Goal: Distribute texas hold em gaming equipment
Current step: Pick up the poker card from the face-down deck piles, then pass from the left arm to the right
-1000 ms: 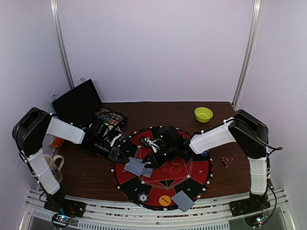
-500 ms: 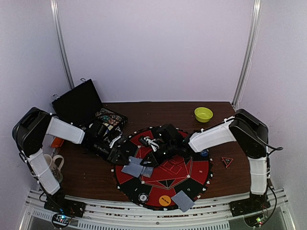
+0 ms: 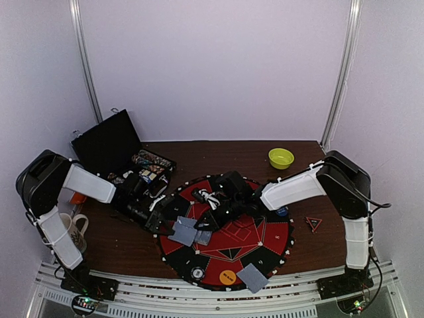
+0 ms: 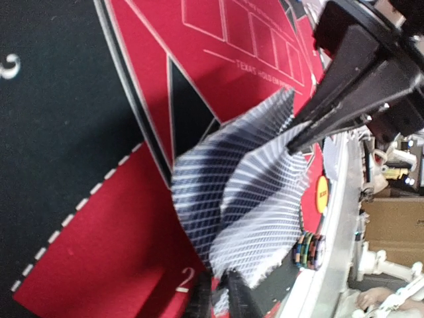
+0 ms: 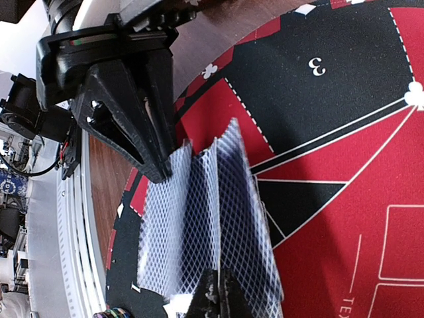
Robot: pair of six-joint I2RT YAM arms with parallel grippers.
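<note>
A fan of grey-blue-backed playing cards [image 3: 186,232] hangs just over the left side of the round red-and-black mat [image 3: 265,235]. My right gripper [image 5: 217,299] is shut on the fan's right edge, seen from above as the right gripper [image 3: 207,224]. My left gripper [image 4: 222,298] pinches the opposite edge of one card; from above the left gripper [image 3: 163,221] sits at the fan's left side. In the right wrist view the left gripper [image 5: 161,173] meets the card's corner. A striped chip stack [image 4: 306,248] and an orange button [image 4: 322,193] lie at the mat's near rim.
Two more cards [image 3: 252,278] lie face down on the mat's near edge beside the orange button [image 3: 227,277] and a chip stack [image 3: 197,272]. An open black case [image 3: 112,142] with chips stands back left, a mug [image 3: 71,228] left, a lime-green bowl [image 3: 281,158] back right, a red triangle [image 3: 313,223] right.
The left arm has shifted slightly toward the near left, and the card fan has slid a little left with it. The right arm has barely moved.
</note>
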